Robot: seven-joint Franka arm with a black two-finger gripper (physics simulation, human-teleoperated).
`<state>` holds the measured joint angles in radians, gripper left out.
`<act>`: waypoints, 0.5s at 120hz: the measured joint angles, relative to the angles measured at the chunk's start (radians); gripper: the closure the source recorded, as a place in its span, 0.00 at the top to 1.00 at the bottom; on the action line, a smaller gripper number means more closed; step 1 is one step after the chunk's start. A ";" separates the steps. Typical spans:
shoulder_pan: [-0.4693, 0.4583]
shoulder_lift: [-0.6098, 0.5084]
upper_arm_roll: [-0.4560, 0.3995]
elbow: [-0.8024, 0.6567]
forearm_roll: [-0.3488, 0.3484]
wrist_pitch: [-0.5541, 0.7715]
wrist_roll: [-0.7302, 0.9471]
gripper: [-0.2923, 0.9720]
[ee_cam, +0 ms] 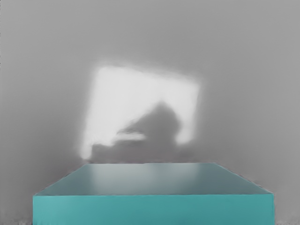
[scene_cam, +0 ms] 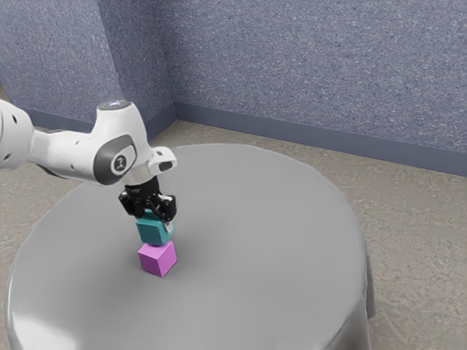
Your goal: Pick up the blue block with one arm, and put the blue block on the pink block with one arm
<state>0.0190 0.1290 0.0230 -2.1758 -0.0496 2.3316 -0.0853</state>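
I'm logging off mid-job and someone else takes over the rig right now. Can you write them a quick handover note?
End effector: shut on the blue block, gripping it from above near its top.
Blue block: off the table, directly over the pink block. I cannot tell whether their faces touch or a thin gap is left.
Pink block: sits on the table, in the exterior view's left half.
Done: blue block picked up and lined up above the pink one.
Left: probably lower until contact is certain, open the end effector, lift straight up, then check the stack stands.
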 joint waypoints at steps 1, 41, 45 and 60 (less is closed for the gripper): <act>0.000 -0.001 0.000 -0.002 0.000 0.000 -0.002 0.50; 0.004 -0.060 -0.020 -0.069 0.078 0.000 -0.039 0.50; 0.007 -0.065 -0.020 -0.073 0.081 0.000 -0.041 0.50; 0.012 -0.073 -0.020 -0.082 0.086 0.000 -0.048 0.50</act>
<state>0.0310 0.0562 0.0030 -2.2582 0.0364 2.3317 -0.1332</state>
